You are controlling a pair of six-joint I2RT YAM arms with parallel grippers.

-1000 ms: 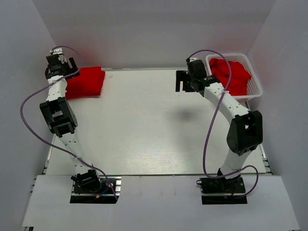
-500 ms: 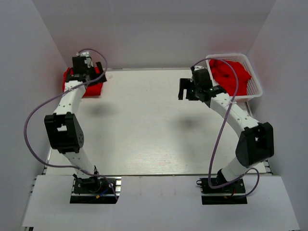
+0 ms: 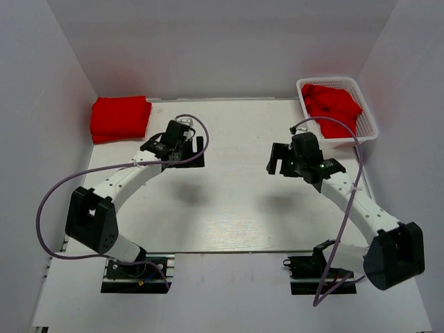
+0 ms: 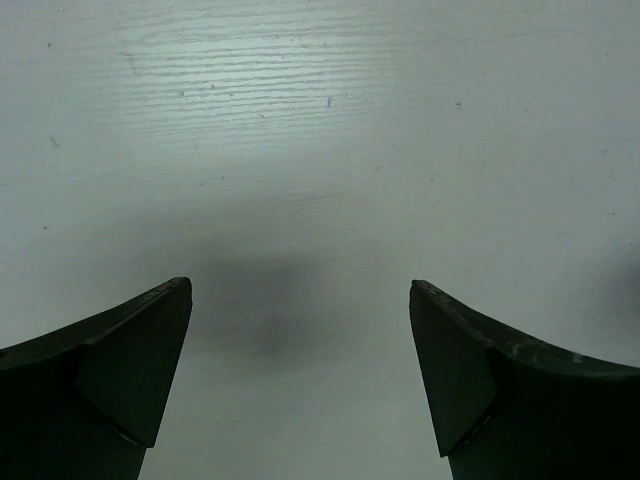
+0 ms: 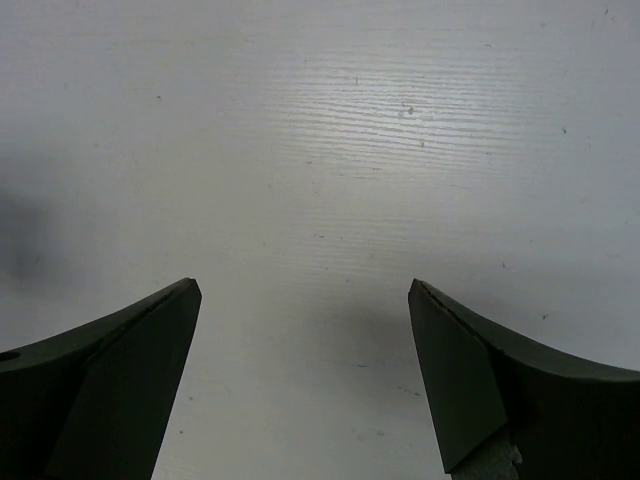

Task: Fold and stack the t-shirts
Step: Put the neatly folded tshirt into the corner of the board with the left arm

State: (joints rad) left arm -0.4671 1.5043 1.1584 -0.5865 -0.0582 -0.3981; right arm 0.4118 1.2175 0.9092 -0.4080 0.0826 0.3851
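A folded stack of red t-shirts (image 3: pixel 121 118) lies at the table's back left corner. More red t-shirts (image 3: pixel 334 107) lie crumpled in the white basket (image 3: pixel 372 125) at the back right. My left gripper (image 3: pixel 190 154) is open and empty over the bare table, right of the stack and well apart from it. In the left wrist view it (image 4: pixel 300 300) shows only white tabletop between its fingers. My right gripper (image 3: pixel 279 159) is open and empty over the table, in front and left of the basket. In the right wrist view it (image 5: pixel 305 295) also frames only tabletop.
White walls enclose the table on the left, back and right. The white tabletop (image 3: pixel 229 201) lies between the two arms. Purple cables loop from both arms.
My left gripper has swung away from the folded stack toward the table's middle. My right gripper has moved away from the basket, forward and lower over the table. Both stay open.
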